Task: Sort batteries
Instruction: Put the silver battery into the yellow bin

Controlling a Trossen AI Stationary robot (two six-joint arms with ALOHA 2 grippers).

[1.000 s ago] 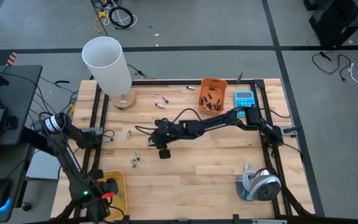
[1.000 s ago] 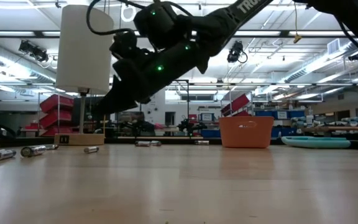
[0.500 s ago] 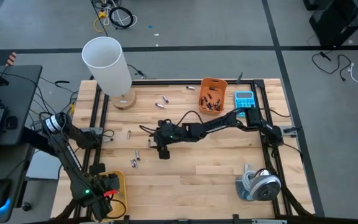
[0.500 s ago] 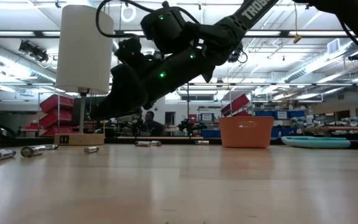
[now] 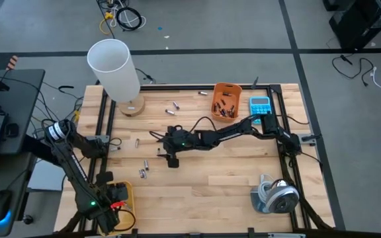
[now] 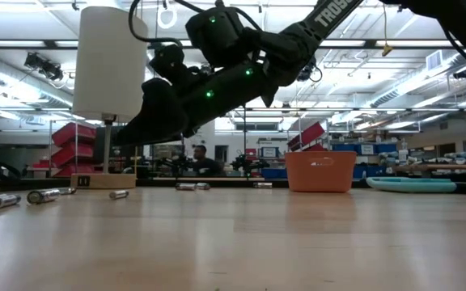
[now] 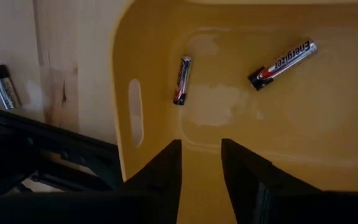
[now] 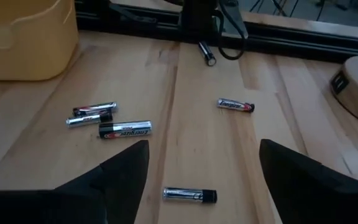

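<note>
The left claw [image 7: 201, 180] is held over the yellow bin [image 5: 126, 196] at the bench's [image 5: 210, 185] 7 o'clock corner, fingers slightly parted, gripping nothing; two batteries [image 7: 181, 79] are seen lying inside. Loose batteries [image 5: 143, 172] are scattered at 9 o'clock of the bench centre. The right claw [image 5: 166, 153] is positioned above the bench centre, spread wide and empty. More batteries are held in the orange bin [image 5: 226, 100] at 1 o'clock

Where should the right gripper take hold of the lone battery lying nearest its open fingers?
Grip the battery across its middle, coming straight down from above. It lies flat on the table with bare wood on both long sides, so the right gripper, fingers already spread, could probably straddle it, one finger per side.
</note>
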